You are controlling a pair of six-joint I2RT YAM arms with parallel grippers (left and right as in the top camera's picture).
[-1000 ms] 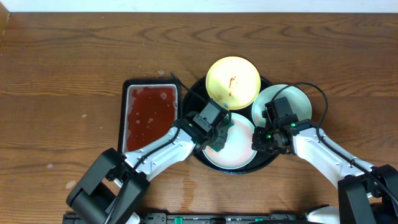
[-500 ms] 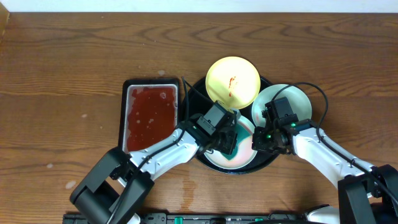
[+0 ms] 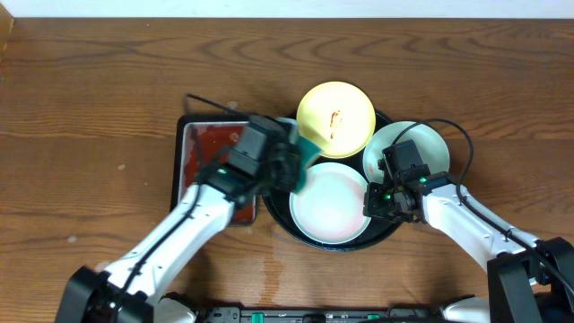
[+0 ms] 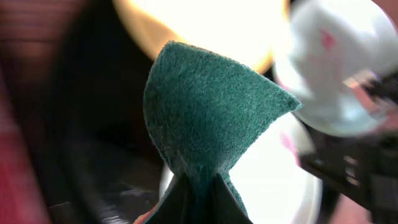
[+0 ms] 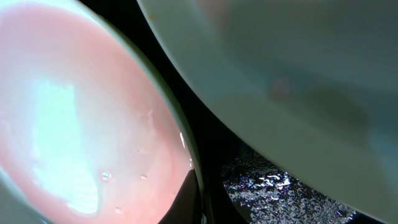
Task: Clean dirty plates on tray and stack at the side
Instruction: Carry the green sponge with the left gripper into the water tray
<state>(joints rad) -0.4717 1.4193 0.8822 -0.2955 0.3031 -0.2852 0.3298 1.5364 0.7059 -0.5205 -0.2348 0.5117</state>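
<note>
Overhead view, clock directions read from the centre of the tray [image 3: 280, 226].

- Tray: round, black and glossy, on the wooden table [image 3: 90, 108]. All three plates are on it.
- Yellow plate [image 3: 350, 103]: at 12 o'clock, with a small red smear near its centre.
- Near plate [image 3: 330, 208]: at 6 o'clock, pale with a thin pinkish wet film. The right wrist view shows a few droplets on it [image 5: 81, 112].
- Mint plate [image 3: 429, 142]: at 2 o'clock, overhanging the tray's rim. In the right wrist view [image 5: 298, 68] it sits higher than the near plate with a dark gap between them.
- Left gripper [image 3: 289, 168]: at 9 o'clock, over the tray's rim. Its fingers are pinched on the narrow end of a green sponge [image 3: 311, 148]. The sponge fans out toward 1 o'clock from the pincer. Its tip is just beside the yellow plate's 8 o'clock edge; I cannot tell whether they touch. The near plate lies at 4 o'clock from this pincer, apart from it. The left wrist view is blurred, with the sponge [image 4: 205, 106] filling the middle.
- Right gripper [image 3: 375, 203]: at the near plate's 3 o'clock edge. Its fingers are together, and the plate's rim runs down between the tips [image 5: 198, 198], apparently clamped.
- Small rectangular tray [image 3: 176, 161] of red liquid: at 9 o'clock outside the big tray, partly under the left arm.
</note>
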